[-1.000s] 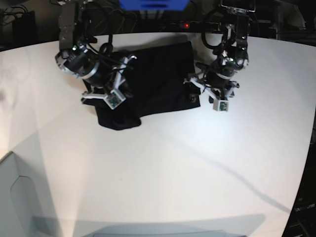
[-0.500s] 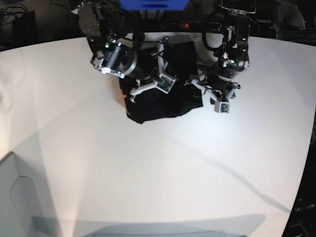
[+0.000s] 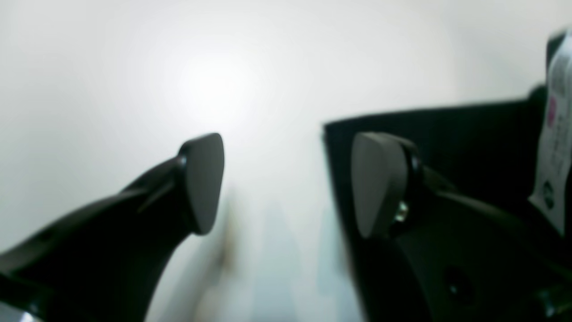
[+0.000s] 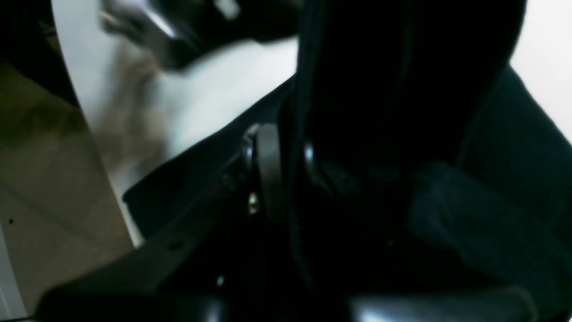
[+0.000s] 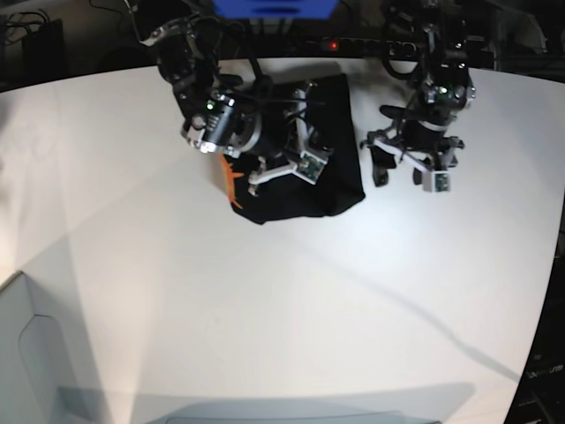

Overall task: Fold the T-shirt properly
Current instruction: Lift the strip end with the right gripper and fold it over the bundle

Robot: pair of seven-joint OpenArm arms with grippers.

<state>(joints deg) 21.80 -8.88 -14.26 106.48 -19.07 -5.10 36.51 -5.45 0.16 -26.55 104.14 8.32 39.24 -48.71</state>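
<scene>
While my right gripper (image 4: pixel 286 165) pinches a layer of the T-shirt (image 5: pixel 331 168), mid-fold, my left gripper (image 3: pixel 286 183) gapes beside its edge; next, I should lay that layer flat.

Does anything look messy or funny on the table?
A little. The black T-shirt is only partly folded: its front edge is crooked and lumpy, and a bit of orange print peeks out at one side. The right gripper is pinching the cloth.
</scene>
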